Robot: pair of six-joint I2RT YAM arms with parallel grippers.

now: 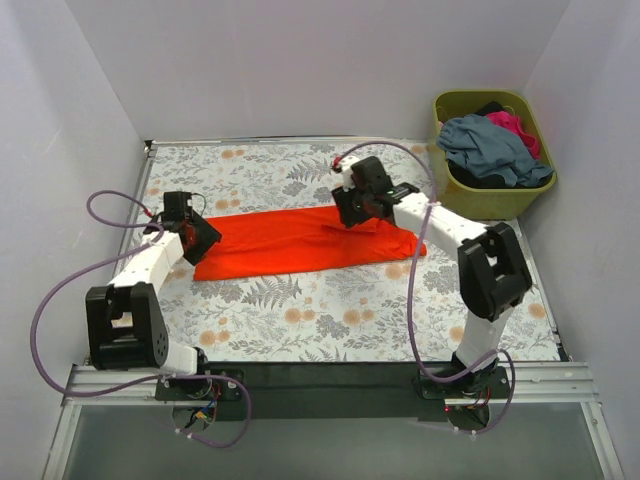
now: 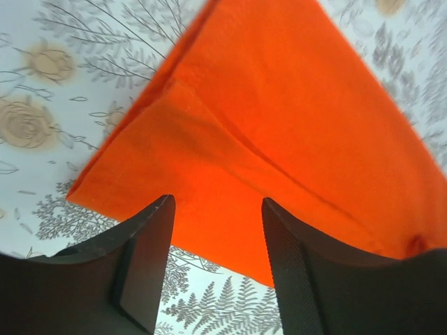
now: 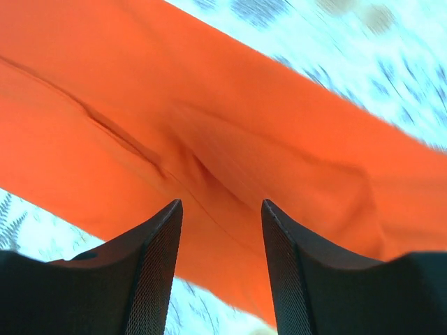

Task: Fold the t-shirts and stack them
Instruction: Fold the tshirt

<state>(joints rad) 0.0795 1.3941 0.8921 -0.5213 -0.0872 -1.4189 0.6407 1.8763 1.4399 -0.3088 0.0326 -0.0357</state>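
The orange-red t-shirt [image 1: 300, 243] lies folded into a long band across the middle of the floral table. My left gripper [image 1: 203, 235] is open and empty, just above the shirt's left end. In the left wrist view the shirt [image 2: 279, 112] fills the area beyond the gripper [image 2: 218, 237]. My right gripper [image 1: 352, 212] is open and empty, above the shirt's upper right part. In the right wrist view the creased orange cloth [image 3: 230, 139] lies beyond the gripper [image 3: 221, 237]. Slate grey-blue [image 1: 490, 145], magenta-pink [image 1: 515, 128] and dark [image 1: 478, 180] shirts lie in the basket.
The olive-green basket [image 1: 500, 200] stands at the table's back right corner, beside the right wall. White walls close in the table at the back and both sides. The floral tablecloth [image 1: 330, 315] shows in front of the shirt.
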